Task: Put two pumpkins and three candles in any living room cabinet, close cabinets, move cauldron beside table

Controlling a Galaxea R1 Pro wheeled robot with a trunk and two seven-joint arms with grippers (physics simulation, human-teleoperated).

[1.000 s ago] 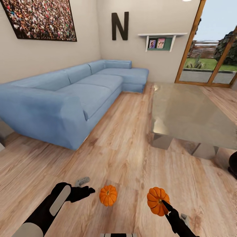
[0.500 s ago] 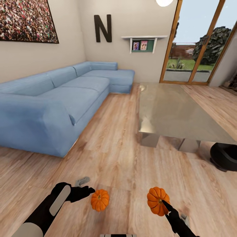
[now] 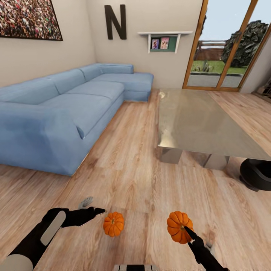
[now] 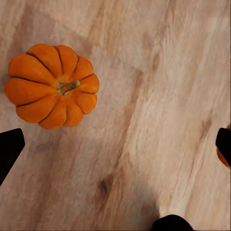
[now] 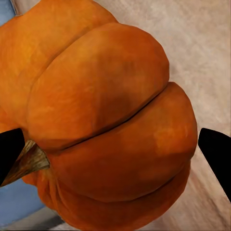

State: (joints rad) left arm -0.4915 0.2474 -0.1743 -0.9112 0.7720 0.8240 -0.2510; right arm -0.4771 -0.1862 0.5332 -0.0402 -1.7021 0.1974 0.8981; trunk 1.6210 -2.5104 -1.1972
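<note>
2 pumpkins show in the head view. 1 pumpkin on the floor [image 3: 113,224] sits on the wooden floor [image 3: 131,169] just beside the left gripper [image 3: 91,208], stem up; in the left wrist view this same pumpkin [image 4: 50,85] lies off to one side of the gap between the 2 dark fingertips [image 4: 9,149], which stand wide apart with nothing between them. The held pumpkin [image 3: 179,227] is clamped by the right gripper [image 3: 187,232] above the floor, its stem turned toward the finger; the right wrist view shows it [image 5: 106,125] wedged between the 2 fingertips. 1 glass table [image 3: 199,124] stands ahead on the right, with 1 black cauldron [image 3: 256,174] on the floor by its near corner. 1 blue sofa [image 3: 64,109] runs along the left wall.
</note>
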